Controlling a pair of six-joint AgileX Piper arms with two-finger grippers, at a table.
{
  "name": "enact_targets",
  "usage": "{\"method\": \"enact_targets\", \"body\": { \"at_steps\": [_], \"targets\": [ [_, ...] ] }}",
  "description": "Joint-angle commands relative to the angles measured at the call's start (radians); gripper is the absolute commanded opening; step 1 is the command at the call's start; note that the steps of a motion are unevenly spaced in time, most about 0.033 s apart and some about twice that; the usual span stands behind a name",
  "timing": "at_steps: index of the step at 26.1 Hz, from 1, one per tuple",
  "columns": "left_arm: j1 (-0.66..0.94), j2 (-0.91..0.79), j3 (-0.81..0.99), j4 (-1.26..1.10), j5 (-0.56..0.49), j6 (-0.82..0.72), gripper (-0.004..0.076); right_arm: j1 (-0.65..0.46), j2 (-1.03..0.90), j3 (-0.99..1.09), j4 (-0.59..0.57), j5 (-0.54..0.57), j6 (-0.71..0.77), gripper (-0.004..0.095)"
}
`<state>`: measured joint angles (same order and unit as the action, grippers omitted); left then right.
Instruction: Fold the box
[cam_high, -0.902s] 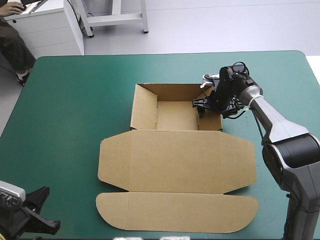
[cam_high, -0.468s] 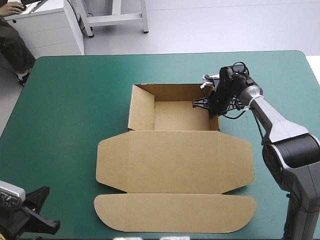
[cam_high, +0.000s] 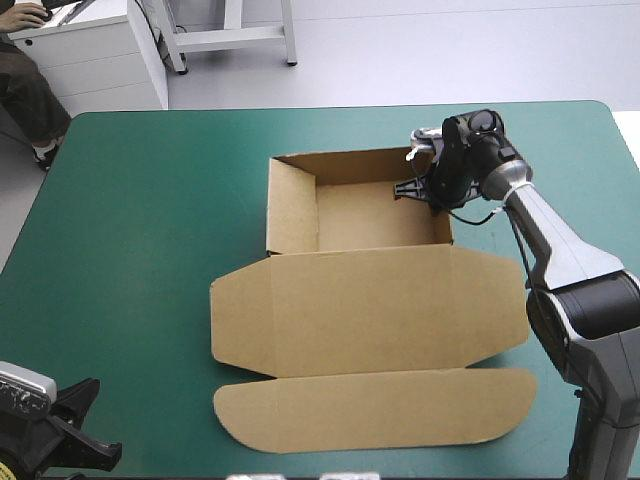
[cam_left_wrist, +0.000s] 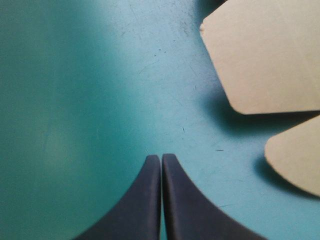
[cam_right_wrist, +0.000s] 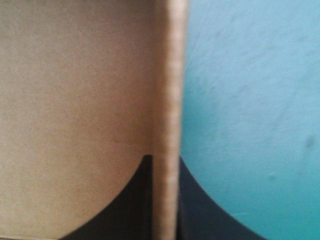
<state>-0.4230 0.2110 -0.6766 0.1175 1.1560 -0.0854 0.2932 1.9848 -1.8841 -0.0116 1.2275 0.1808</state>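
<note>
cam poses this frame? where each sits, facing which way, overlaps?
High view: above and behind the robot, facing forward and down onto the table and box; right arm enters from right.
Left wrist view: above the left wrist, along the left gripper, fingers shut, onto table; lid flaps beside.
Right wrist view: above the right wrist, along the right gripper, fingers pinching the tray wall.
Shared: the box, all three.

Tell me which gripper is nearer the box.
Right. The right gripper is shut on a wall of the box; the left gripper, shut, sits off it over the teal-green cover.

bare teal-green cover (cam_high: 130, 220) left of box (cam_high: 370, 310)
</note>
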Motion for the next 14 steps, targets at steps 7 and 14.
{"method": "enact_targets", "body": {
  "at_steps": [7,14],
  "targets": [
    [-0.003,0.016,-0.020,0.014,-0.031,-0.008,-0.0010,-0.179,-0.147,-0.313,-0.112,0.027,-0.053,-0.0015],
    [-0.003,0.016,-0.020,0.012,-0.022,-0.008,-0.0010,-0.456,-0.125,-0.332,-0.107,0.001,-0.053,-0.0015]
  ]
}}
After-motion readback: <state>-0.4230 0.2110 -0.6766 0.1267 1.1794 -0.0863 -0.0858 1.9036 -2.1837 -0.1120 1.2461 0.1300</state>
